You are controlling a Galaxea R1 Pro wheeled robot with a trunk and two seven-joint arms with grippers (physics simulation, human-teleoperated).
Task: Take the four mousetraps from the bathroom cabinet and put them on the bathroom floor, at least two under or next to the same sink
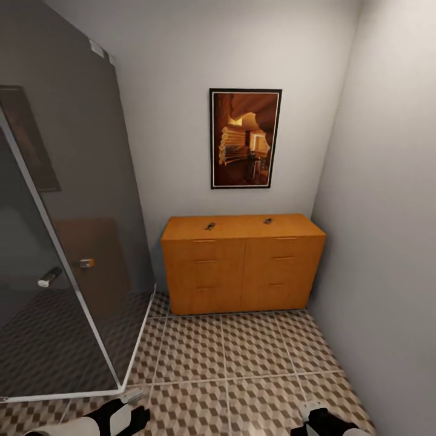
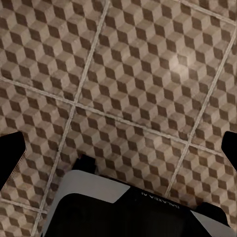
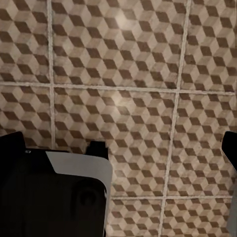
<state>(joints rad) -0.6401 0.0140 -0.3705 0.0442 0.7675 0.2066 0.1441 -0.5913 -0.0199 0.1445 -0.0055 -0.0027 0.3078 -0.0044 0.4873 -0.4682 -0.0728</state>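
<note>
Head view: the orange-brown cabinet is standing against the far wall beneath a framed picture, its drawers all closed. Two mousetraps are lying on its top, well apart, the left mousetrap near the middle of the left half and the right mousetrap on the right half; both are too small for their spring parts to be made out. A smoked glass shower screen is occupying the left side, and the bathroom floor of cube-patterned tiles is stretching from the cabinet toward the robot. The left end effector and the right end effector are showing at the lower edge, hanging low over the tiles. Wrist views: each end effector is pointing down at bare tile, its dark fingertips spread wide at the frame edges, released and holding nothing.
</note>
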